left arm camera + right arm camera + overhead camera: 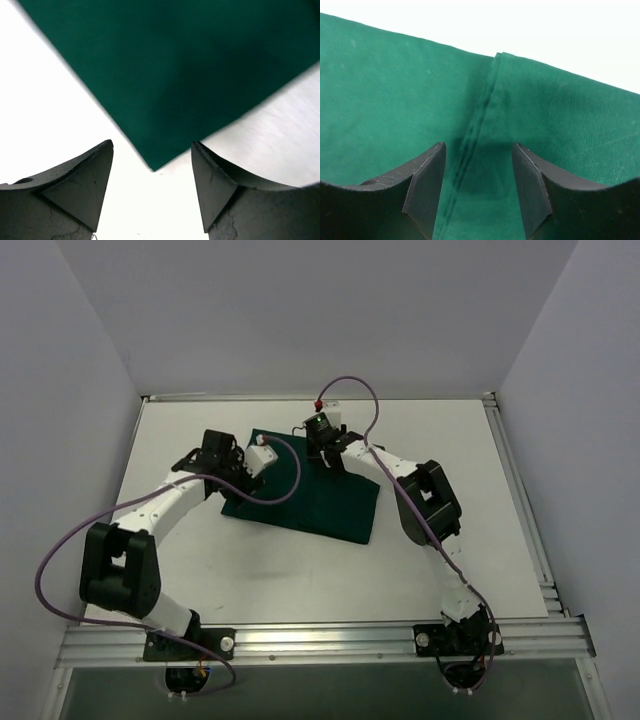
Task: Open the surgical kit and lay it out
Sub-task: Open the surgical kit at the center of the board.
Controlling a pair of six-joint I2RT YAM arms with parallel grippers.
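The surgical kit shows as a dark green cloth point(310, 495) lying flat on the white table, mid-table. My left gripper point(252, 468) is over the cloth's left end. In the left wrist view the left gripper point(152, 144) stands open, a corner of the cloth point(175, 75) pointing in between its fingertips and none of it gripped. My right gripper point(330, 458) is at the cloth's far edge. Seen from the right wrist, the right gripper point(479, 145) is open just above the cloth point(380, 100). A stitched fold edge point(480, 115) runs between its fingers.
The white table point(470, 540) has a raised metal rail along its right side point(522, 495) and its back point(420, 397). An aluminium frame point(320, 642) holds both arm bases at the near edge. Purple cables point(350, 385) loop above the arms. Grey walls close in the sides.
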